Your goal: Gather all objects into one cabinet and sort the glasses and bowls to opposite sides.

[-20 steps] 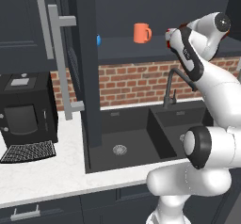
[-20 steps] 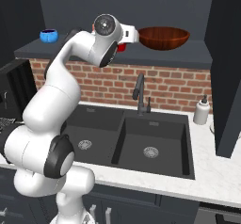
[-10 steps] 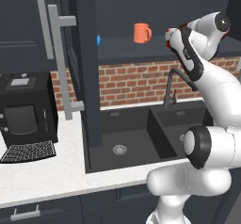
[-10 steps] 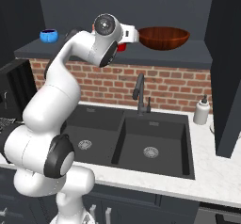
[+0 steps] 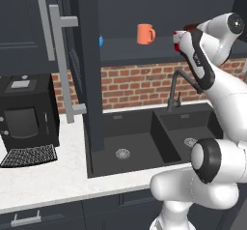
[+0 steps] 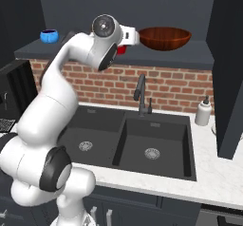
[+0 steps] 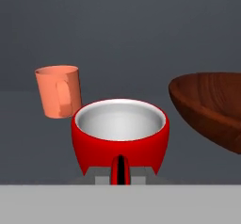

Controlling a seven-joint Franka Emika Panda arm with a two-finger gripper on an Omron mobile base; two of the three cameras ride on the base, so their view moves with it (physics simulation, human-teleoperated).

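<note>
Red mug (image 7: 120, 136) sits on the cabinet shelf (image 6: 156, 55) between the orange mug (image 7: 58, 91) and brown bowl (image 7: 212, 109); the gripper (image 7: 121, 170) appears clenched on its handle.

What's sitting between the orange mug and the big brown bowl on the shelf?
The glossy red mug, white inside, sits between the light orange mug and the wide brown bowl, with the handle at the fingers. The hand view shows this best.
</note>
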